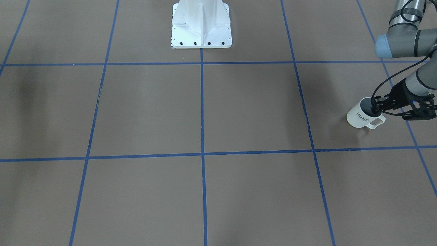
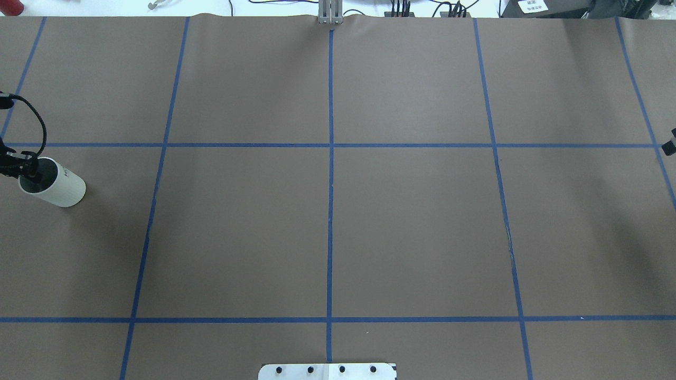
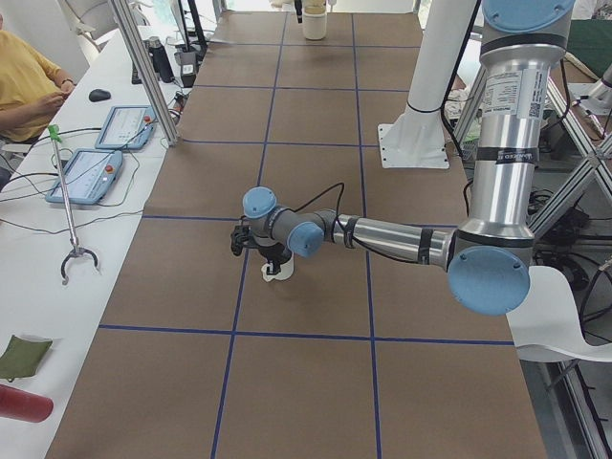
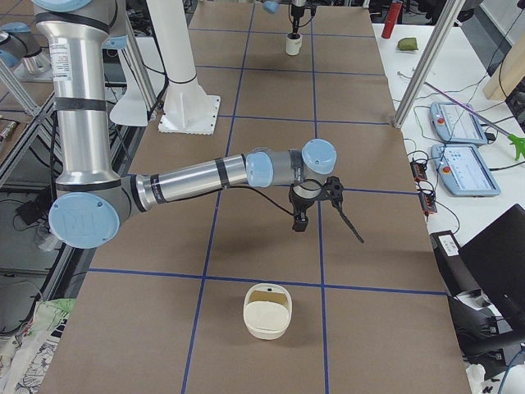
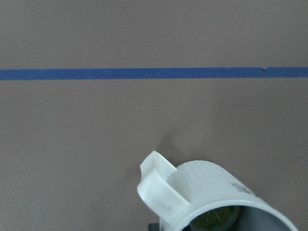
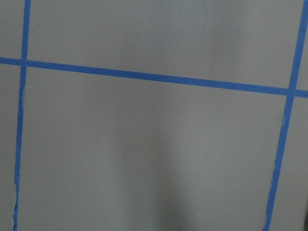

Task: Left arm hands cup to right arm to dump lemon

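The cup (image 1: 362,118) is cream-white with black "HOME" lettering and a squared handle, and it is tilted low over the table's left end. It also shows in the overhead view (image 2: 55,184). My left gripper (image 1: 375,109) is shut on its rim, one finger inside and one outside. The left wrist view shows the cup (image 5: 211,192) with a yellow-green lemon (image 5: 214,220) inside. My right gripper (image 4: 316,209) hovers over the table's right end, far from the cup. Only a sliver of it shows at the overhead view's edge (image 2: 669,141), so I cannot tell whether it is open or shut.
A cream bowl-like container (image 4: 267,310) sits on the table near the right end. The white robot base (image 1: 201,25) stands at the table's middle edge. Blue tape lines grid the brown table. An operator (image 3: 29,81) and tablets sit at a side bench.
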Available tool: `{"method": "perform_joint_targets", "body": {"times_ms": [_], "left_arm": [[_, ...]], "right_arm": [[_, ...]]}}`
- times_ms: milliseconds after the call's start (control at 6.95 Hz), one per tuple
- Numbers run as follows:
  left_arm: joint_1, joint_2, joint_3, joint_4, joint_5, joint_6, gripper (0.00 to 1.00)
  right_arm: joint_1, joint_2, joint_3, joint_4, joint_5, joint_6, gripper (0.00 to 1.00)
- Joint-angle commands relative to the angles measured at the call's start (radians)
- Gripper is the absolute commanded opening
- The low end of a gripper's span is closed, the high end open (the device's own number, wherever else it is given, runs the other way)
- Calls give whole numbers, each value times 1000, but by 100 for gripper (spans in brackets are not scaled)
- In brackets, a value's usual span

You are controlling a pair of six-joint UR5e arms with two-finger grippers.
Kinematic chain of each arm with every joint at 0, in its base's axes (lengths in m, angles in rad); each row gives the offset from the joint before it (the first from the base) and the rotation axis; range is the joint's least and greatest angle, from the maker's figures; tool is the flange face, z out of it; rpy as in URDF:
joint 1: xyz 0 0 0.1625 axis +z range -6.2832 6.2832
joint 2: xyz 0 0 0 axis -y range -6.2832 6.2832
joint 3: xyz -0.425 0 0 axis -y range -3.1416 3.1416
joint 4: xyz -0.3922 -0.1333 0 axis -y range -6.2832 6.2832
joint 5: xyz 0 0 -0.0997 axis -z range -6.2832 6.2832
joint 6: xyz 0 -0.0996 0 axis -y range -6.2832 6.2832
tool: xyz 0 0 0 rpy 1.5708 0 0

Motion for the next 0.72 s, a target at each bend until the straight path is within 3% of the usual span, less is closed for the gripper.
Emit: {"method": "perform_joint_targets", "body": {"times_ms": [0, 144, 288, 576], "left_arm": [[-3, -6, -152, 146, -14, 1, 0], [-4, -83, -282, 375, -11, -1, 0], [-3, -172, -347, 538, -16, -4, 0], [57, -353, -352, 603, -13, -251, 0]], "right_arm": [[-11, 5, 2, 0, 1, 3, 100], [-11, 11, 5, 0, 1, 4, 100], [-29, 28, 2, 0, -1, 4, 100], [-86, 119, 10, 2, -1, 9, 98]]}}
